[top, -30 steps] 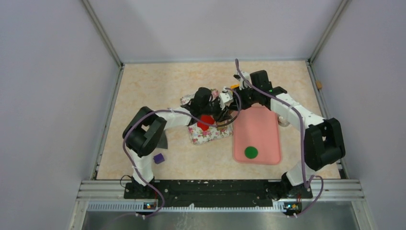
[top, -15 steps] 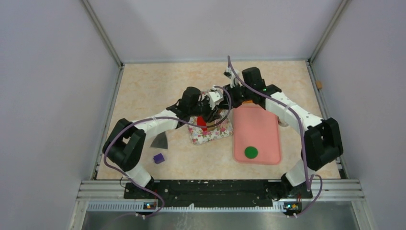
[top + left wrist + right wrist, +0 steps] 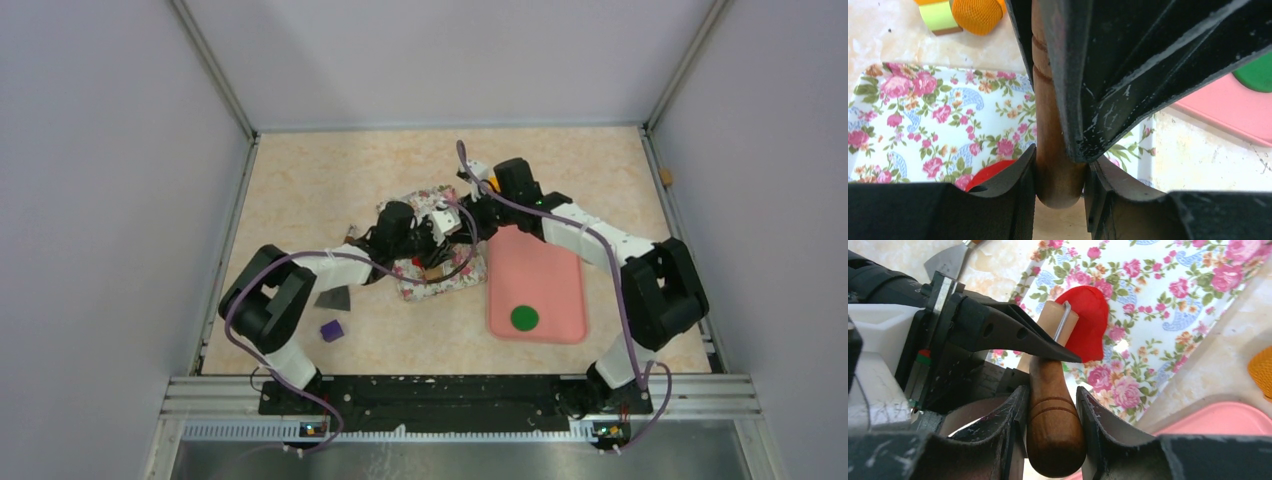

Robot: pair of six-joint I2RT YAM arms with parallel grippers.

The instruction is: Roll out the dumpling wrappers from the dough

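Observation:
A wooden hand roller is tilted over the floral mat [image 3: 452, 283], held by its one handle. My left gripper [image 3: 1060, 170] is shut on the brown handle near the roller, and my right gripper [image 3: 1053, 405] is shut on the same handle, nearer its free end. The tool's pale roller [image 3: 1054, 319] rests against a flattened piece of red dough [image 3: 1089, 320], which shows as a red edge [image 3: 989, 172] in the left wrist view. From above, the left gripper [image 3: 420, 246] and right gripper [image 3: 464, 214] crowd over the mat and hide most of the dough [image 3: 415, 263]. One flat green round wrapper [image 3: 524, 318] lies on the pink tray [image 3: 545, 265].
A grey scraper [image 3: 333, 297] and a small purple block [image 3: 332, 330] lie left of the mat. An orange netted ball [image 3: 978, 14] and a yellow-green block [image 3: 939, 16] sit behind the mat. The pink tray borders the mat on the right.
Both grippers have carried the hand roller left and nearer, over the red dough. The dough, plainly seen from above a second ago, is now mostly covered.

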